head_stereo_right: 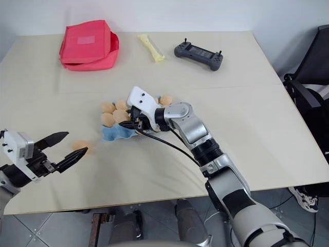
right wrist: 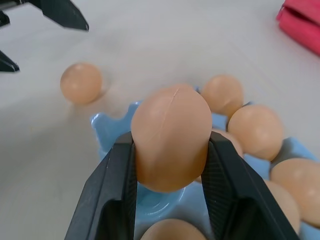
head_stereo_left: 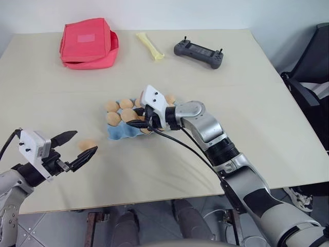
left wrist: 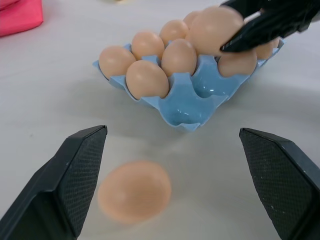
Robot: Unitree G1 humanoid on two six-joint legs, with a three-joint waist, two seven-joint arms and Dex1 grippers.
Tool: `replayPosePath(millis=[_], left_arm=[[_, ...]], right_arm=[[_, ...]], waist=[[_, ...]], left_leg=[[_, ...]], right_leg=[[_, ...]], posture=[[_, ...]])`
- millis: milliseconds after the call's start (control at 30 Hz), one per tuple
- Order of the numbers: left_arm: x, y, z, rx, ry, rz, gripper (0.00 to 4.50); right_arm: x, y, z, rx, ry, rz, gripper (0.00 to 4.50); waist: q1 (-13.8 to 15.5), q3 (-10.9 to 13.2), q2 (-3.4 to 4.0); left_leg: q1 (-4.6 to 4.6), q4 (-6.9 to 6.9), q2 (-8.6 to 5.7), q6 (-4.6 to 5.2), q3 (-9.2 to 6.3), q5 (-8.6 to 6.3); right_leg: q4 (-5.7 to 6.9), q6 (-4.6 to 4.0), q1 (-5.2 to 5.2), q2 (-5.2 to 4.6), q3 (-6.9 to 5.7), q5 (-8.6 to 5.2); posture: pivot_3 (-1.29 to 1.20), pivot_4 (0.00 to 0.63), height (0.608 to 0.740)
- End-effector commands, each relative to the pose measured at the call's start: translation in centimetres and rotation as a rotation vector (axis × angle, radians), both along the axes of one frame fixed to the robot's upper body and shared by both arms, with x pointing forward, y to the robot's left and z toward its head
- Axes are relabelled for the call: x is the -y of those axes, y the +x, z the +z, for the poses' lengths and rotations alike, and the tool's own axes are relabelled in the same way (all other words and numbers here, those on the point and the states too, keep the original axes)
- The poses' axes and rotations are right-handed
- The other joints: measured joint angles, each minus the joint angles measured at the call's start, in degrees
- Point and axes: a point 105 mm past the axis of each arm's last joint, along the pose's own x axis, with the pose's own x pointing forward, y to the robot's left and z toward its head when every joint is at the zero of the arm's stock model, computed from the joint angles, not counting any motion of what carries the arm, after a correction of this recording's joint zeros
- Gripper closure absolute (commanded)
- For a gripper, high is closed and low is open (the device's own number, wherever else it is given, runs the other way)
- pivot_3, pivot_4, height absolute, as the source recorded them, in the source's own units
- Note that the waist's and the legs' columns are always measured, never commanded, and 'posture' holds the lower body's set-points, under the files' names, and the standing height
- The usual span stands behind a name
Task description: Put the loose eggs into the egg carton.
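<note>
The light blue egg carton [head_stereo_left: 119, 133] sits mid-table with several tan eggs in its cups; two front cups are bare. My right gripper [right wrist: 169, 139] is shut on one egg [right wrist: 170, 112], holding it just above the carton's near cups. One loose egg [head_stereo_left: 86, 144] lies on the table to the carton's left. My left gripper [left wrist: 172, 134] stands wide open above and short of that egg, which is not yet between its fingers, with no contact visible.
A red fabric pouch [head_stereo_left: 87, 43], a yellow strip-like object [head_stereo_left: 150, 46] and a black controller [head_stereo_left: 198, 53] lie along the table's far side. A dark chair [head_stereo_left: 313, 72] stands beside the right table edge.
</note>
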Motion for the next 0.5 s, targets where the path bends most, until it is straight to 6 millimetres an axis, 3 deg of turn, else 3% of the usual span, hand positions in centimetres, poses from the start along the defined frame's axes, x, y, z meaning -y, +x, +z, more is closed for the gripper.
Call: replayPosePath(millis=[33,167,367,500], left_arm=[[0.5,-0.2,0.9,0.046,0.010,-0.012,0.00],[0.6,0.0,0.9,0.049,0.007,-0.011,0.00],[0.7,0.3,1.0,0.057,0.003,-0.004,0.00],[0.1,0.3,1.4,0.089,-0.002,0.060,0.00]], right_arm=[[-0.9,-0.7,1.5,0.049,0.028,0.043,1.43],[-0.8,-0.6,2.5,0.053,0.067,0.026,0.03],[1.1,0.0,4.1,0.075,0.099,0.001,0.03],[5.4,-1.1,5.2,0.110,0.126,0.058,0.03]], waist=[[-0.02,0.00,0.00],[-0.05,0.00,0.00],[0.02,0.00,0.00],[0.38,0.01,0.01]], left_leg=[[0.00,0.00,0.00,0.00,-0.01,0.00],[0.00,0.00,0.00,0.00,-0.01,0.00],[-0.01,0.00,0.00,0.00,-0.03,0.00],[-0.04,-0.01,0.00,-0.02,-0.03,-0.01]], right_leg=[[0.00,0.00,0.00,0.00,-0.01,0.00],[0.00,0.00,0.00,0.00,-0.01,0.00],[-0.02,-0.01,0.00,0.00,-0.02,0.00],[-0.07,0.00,0.01,-0.01,-0.04,0.00]], posture=[[0.00,0.150,0.740],[0.00,0.150,0.740],[0.00,0.150,0.740],[0.00,0.150,0.740]])
